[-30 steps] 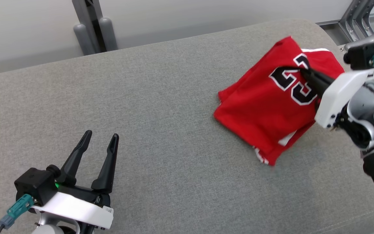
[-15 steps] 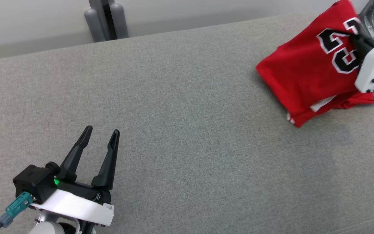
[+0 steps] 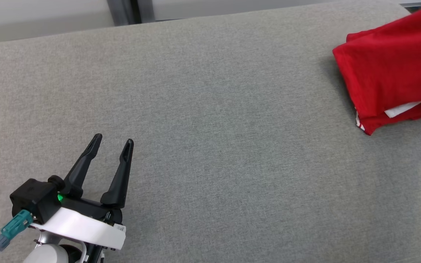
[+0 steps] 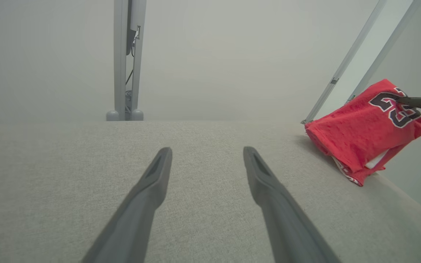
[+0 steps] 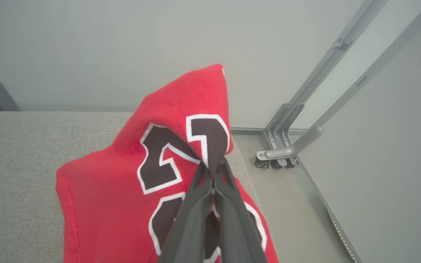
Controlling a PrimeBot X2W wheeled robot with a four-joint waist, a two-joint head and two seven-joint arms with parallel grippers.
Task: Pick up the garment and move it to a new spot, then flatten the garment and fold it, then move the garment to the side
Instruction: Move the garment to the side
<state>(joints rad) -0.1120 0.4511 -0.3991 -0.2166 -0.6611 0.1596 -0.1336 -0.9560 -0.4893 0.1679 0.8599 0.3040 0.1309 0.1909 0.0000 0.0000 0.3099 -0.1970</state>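
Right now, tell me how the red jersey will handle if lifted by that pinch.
Probably floppy: the jersey peaks where the right gripper pinches it and sags away below. Likely light: one small pinch lifts that side. Its folded layers may slide apart; lower ones peek out at the edge.

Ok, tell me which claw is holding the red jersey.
The right claw: it is pinched shut on the red jersey at the printed number. The left claw stands open over the grey surface, gripping nothing.

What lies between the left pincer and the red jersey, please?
Nothing but bare grey upholstery: in the head view, the stretch from the open left pincer to the red jersey holds no object.
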